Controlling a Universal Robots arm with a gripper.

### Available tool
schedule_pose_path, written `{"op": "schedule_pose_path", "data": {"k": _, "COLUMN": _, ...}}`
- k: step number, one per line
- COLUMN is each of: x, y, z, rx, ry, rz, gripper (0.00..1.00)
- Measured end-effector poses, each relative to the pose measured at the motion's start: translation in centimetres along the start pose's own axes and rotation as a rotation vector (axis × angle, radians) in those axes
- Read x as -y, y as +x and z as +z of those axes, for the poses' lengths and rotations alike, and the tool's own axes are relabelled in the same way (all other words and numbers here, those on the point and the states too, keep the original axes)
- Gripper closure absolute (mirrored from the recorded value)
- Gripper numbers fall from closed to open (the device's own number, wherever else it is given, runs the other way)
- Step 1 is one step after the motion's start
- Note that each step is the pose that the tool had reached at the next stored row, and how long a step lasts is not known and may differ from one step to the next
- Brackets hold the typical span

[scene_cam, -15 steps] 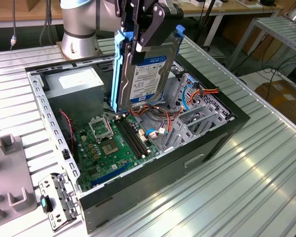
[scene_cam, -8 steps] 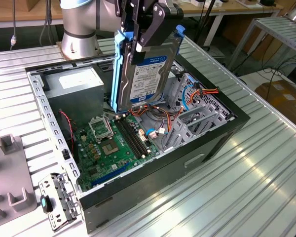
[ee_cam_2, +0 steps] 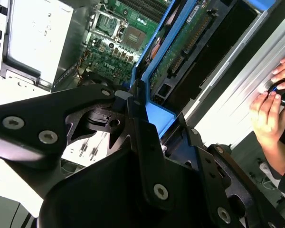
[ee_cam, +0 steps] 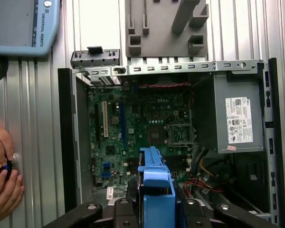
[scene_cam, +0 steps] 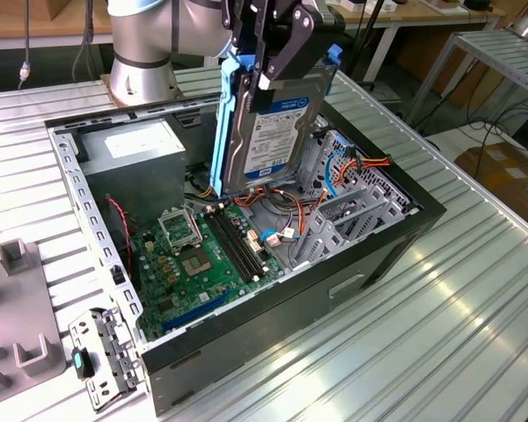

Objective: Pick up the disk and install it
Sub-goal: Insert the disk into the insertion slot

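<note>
In the upper centre of the exterior view, the single gripper (scene_cam: 266,69) is clamped on the one disk (scene_cam: 277,132). It holds the disk upright, label outward, above the one open computer case (scene_cam: 405,220) and its motherboard (scene_cam: 202,255). In the first wrist view, a person's two hands (ee_cam: 2,171) lie beside the case.

The Universal Robots arm (scene_cam: 145,40) stands at the back of the exterior view, wrist reaching forward. Its black gripper (scene_cam: 264,66) points down, fingers clamped on the upper end of the disk (scene_cam: 268,132), which hangs upright, slightly tilted.
</note>
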State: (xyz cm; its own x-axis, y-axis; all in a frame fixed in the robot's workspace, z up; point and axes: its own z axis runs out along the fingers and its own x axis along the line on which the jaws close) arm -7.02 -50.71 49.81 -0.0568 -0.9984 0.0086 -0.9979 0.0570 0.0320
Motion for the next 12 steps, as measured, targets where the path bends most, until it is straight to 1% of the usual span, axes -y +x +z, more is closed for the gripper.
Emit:
{"op": "schedule_pose_path", "data": {"k": 2, "x": 0.63, "y": -0.04, "z": -0.01, "rx": -0.0006, "ry": 0.0, "rz": 0.0, "gripper": 0.63}}
{"op": "schedule_pose_path", "data": {"k": 5, "x": 1.24, "y": -0.07, "z": -0.02, "rx": -0.0009, "ry": 0.0001, "rz": 0.0, "gripper": 0.63}}
{"op": "schedule_pose_path", "data": {"k": 7, "x": 1.41, "y": -0.04, "z": -0.02, "rx": -0.001, "ry": 0.0, "rz": 0.0, "gripper": 0.63}}
{"op": "schedule_pose_path", "data": {"k": 10, "x": 1.5, "y": 0.54, "z": 0.04, "rx": -0.001, "ry": 0.0, "rz": 0.0, "gripper": 0.63}}
{"op": "schedule_pose_path", "data": {"k": 11, "x": 1.54, "y": 1.09, "z": 0.08, "rx": -0.0009, "ry": 0.0, "rz": 0.0, "gripper": 0.63}}
{"op": "schedule_pose_path", "data": {"k": 12, "x": 1.57, "y": 1.47, "z": 0.11, "rx": -0.0008, "ry": 0.0001, "rz": 0.0, "gripper": 0.63}}
